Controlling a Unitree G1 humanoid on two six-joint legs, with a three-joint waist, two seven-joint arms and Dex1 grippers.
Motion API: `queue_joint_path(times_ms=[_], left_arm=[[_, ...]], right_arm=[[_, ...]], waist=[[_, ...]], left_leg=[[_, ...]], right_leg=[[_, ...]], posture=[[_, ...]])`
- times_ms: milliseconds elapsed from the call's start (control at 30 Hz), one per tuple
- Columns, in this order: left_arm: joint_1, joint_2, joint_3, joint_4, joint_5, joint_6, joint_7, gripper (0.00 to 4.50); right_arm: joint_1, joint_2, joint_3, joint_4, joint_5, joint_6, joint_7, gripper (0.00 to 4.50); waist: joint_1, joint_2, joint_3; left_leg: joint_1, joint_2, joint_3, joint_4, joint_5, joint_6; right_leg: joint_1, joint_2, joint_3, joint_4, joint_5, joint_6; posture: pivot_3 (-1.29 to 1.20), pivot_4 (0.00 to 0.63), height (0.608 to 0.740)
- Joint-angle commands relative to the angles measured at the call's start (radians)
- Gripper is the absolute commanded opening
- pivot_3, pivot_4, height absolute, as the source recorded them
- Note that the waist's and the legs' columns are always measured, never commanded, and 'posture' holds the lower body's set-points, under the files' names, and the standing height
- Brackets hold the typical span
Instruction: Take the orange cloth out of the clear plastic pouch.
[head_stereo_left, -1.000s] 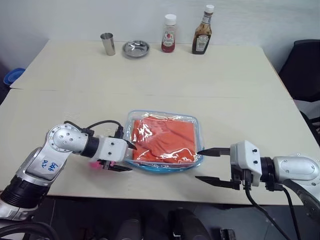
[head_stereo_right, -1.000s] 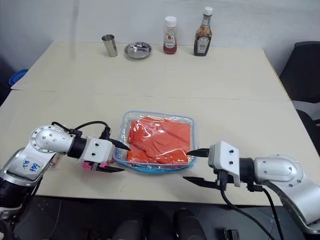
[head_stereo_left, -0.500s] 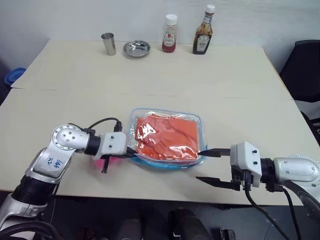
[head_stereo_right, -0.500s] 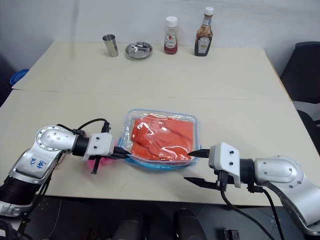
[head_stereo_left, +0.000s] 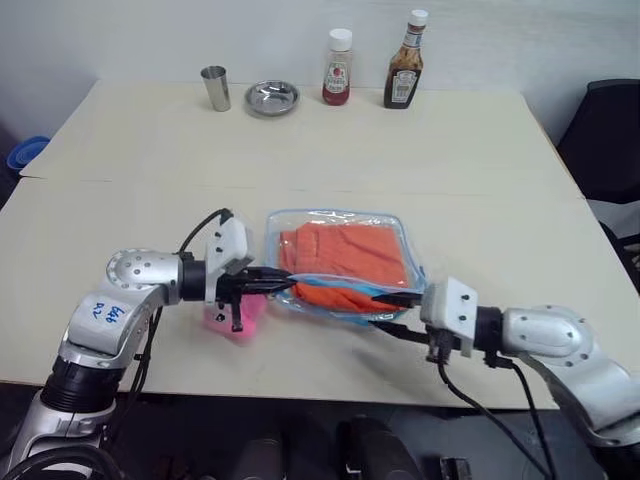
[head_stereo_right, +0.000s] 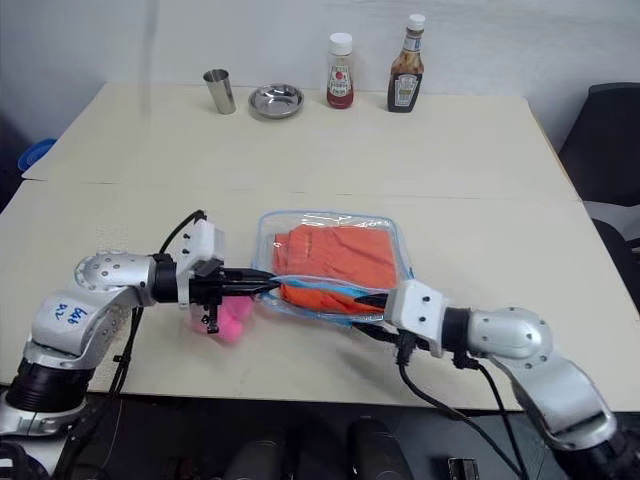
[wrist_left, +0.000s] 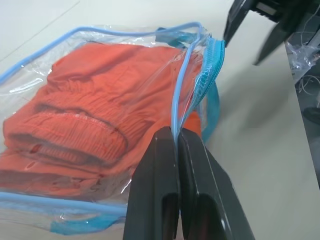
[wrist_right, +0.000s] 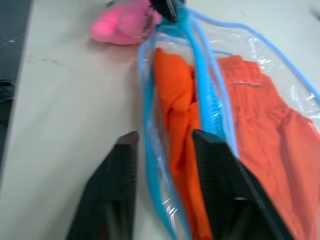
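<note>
The clear plastic pouch (head_stereo_left: 402, 238) with light blue trim lies at the table's near middle, its near edge lifted and its mouth parted. Inside it sits the folded orange cloth (head_stereo_left: 345, 250). My left gripper (head_stereo_left: 283, 285) is shut on the pouch's upper lip (wrist_left: 176, 117) at its left corner. The pink pom-pom (head_stereo_left: 236, 318) rests on the table below that hand. My right gripper (head_stereo_left: 386, 311) has come in from the right. Its jaws are drawn in around the pouch's near lip (wrist_right: 146, 125) and a fold of the orange cloth (wrist_right: 172, 115).
Along the far edge stand a steel cup (head_stereo_left: 215, 87), a steel dish (head_stereo_left: 272, 97), a red sauce bottle (head_stereo_left: 337, 67) and a brown sauce bottle (head_stereo_left: 404, 62). A black chair (head_stereo_left: 605, 140) stands off the right side. A seam (head_stereo_left: 120, 182) crosses the table.
My left gripper shut on the pouch's lip, rolled and lifted that edge. My right gripper moved left onto the pouch's near edge and its jaws narrowed.
</note>
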Motion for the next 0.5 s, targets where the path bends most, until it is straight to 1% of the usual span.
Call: queue_joint_path(times_ms=[33, 167, 300, 400, 500], left_arm=[[0.0, 0.001, -0.005, -0.054, -0.002, 0.003, 0.015, 0.0], [-0.012, 0.0, -0.018, -0.06, -0.004, 0.011, 0.022, 0.0], [-0.015, 0.003, -0.038, -0.058, 0.007, 0.0, 0.015, 0.0], [-0.012, 0.003, -0.058, -0.06, 0.016, -0.012, 0.011, 0.0], [-0.017, -0.002, -0.069, -0.055, 0.019, -0.019, 0.008, 0.0]], right_arm=[[-0.026, 0.032, 0.064, 0.037, -0.108, -0.056, -0.037, 0.46], [-0.042, 0.063, 0.124, 0.077, -0.191, -0.102, -0.05, 0.46], [-0.066, 0.101, 0.142, 0.115, -0.261, -0.113, -0.095, 0.46], [-0.065, 0.109, 0.137, 0.125, -0.313, -0.119, -0.126, 1.07], [-0.071, 0.109, 0.15, 0.149, -0.379, -0.152, -0.15, 2.04]], waist=[[0.0, 0.0, 0.0], [0.0, 0.0, 0.0], [-0.001, 0.0, 0.0], [0.0, 0.0, 0.0], [0.0, 0.0, 0.0]], left_leg=[[0.0, 0.0, 0.0, 0.0, 0.0, 0.0], [0.0, 0.0, 0.0, 0.0, 0.0, 0.0], [0.0, 0.0, 0.0, 0.0, 0.0, 0.0], [0.0, 0.0, 0.0, 0.0, 0.0, 0.0], [0.0, 0.0, 0.0, 0.0, 0.0, 0.0]], right_leg=[[0.0, 0.0, 0.0, 0.0, 0.0, 0.0], [0.0, 0.0, 0.0, 0.0, 0.0, 0.0], [0.0, 0.0, 0.0, 0.0, 0.0, 0.0], [0.0, 0.0, 0.0, 0.001, 0.0, 0.0], [0.0, 0.0, 0.0, 0.001, 0.0, 0.0]], posture=[[0.0, 0.15, 0.74], [0.0, 0.15, 0.74], [0.0, 0.15, 0.74], [0.0, 0.15, 0.74], [0.0, 0.15, 0.74]])
